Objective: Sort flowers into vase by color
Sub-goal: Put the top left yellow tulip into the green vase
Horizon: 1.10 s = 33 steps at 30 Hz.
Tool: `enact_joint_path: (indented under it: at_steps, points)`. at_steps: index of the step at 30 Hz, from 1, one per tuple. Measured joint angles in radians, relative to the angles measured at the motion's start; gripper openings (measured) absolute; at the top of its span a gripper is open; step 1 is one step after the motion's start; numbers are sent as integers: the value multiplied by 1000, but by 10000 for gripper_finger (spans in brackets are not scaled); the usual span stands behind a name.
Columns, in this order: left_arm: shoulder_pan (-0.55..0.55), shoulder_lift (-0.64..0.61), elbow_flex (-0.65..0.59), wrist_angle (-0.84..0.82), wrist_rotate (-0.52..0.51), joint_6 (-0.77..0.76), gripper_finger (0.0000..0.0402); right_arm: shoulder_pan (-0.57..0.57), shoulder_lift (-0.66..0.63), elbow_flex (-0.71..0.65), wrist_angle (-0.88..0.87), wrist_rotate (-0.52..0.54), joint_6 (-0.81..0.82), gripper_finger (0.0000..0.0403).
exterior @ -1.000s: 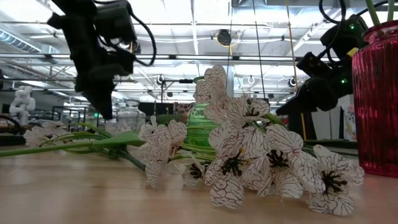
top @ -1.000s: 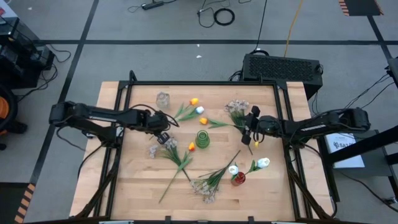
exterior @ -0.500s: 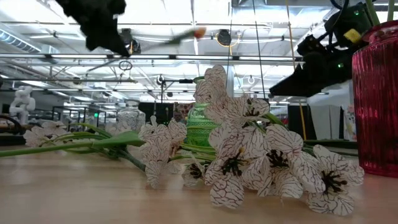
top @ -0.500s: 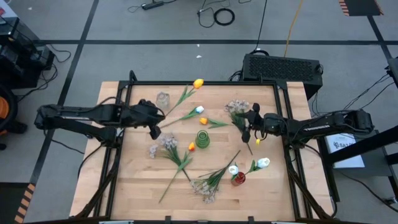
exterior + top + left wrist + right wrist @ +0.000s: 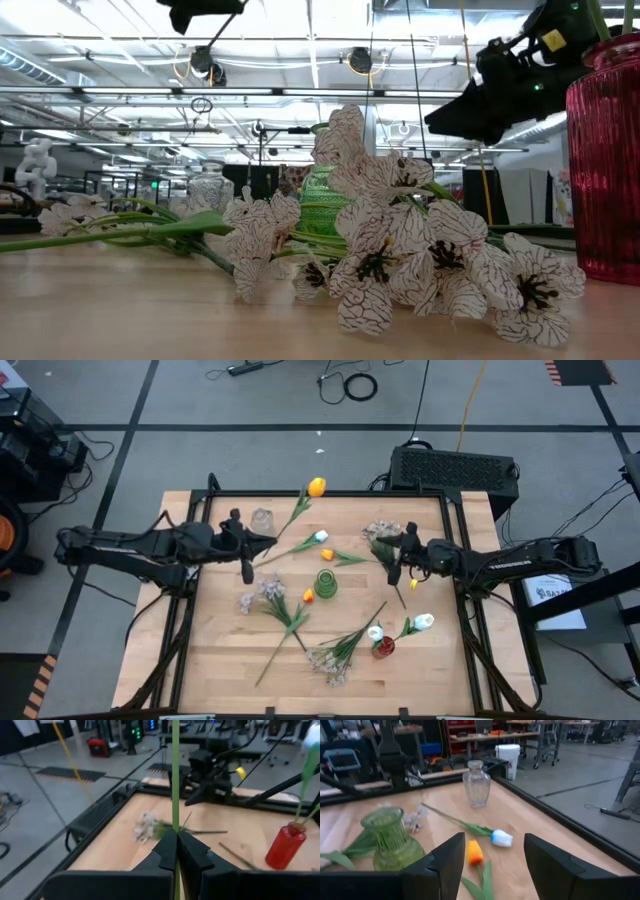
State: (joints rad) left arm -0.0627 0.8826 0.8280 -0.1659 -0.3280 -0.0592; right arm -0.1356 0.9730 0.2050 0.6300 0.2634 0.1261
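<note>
Left gripper [image 5: 262, 542]: left of centre, my jaws pinched tight on a yellow tulip [image 5: 316, 487], lifted off the table.
Stem axis: slants from my fingers up-right to the bloom, upper centre.
Green vase [image 5: 326, 583]: mid-frame, down-right of my grip, nearer than the red vase [image 5: 382, 648].
Right gripper [image 5: 395, 557]: wide, empty, above strewn flowers.

Held tulip's bloom [image 5: 316, 487] beyond the left wrist view's top edge, red vase [image 5: 605, 160] fully in view.
</note>
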Motion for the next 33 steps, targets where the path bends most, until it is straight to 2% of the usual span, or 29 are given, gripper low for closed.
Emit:
enact_joint_path:
  at_steps: [7,14,18,22,27,30,33]
  points:
    - [-56,29,-1,127,1,66,11,0,0,0,7,-1,50,196]
    - [-86,34,-64,341,7,118,11,-1,0,0,12,1,18,196]
    - [-96,34,-122,407,8,118,11,-3,0,0,73,101,-50,196]
    - [-92,33,-134,472,8,130,11,-24,1,0,158,103,-151,196]
    - [-88,33,-134,523,8,171,11,-80,0,16,314,96,-196,196]
    - [-88,33,-133,528,7,180,11,-102,0,62,283,33,-198,196]
    - [-85,33,-133,527,2,195,11,-107,5,121,141,-15,-193,196]
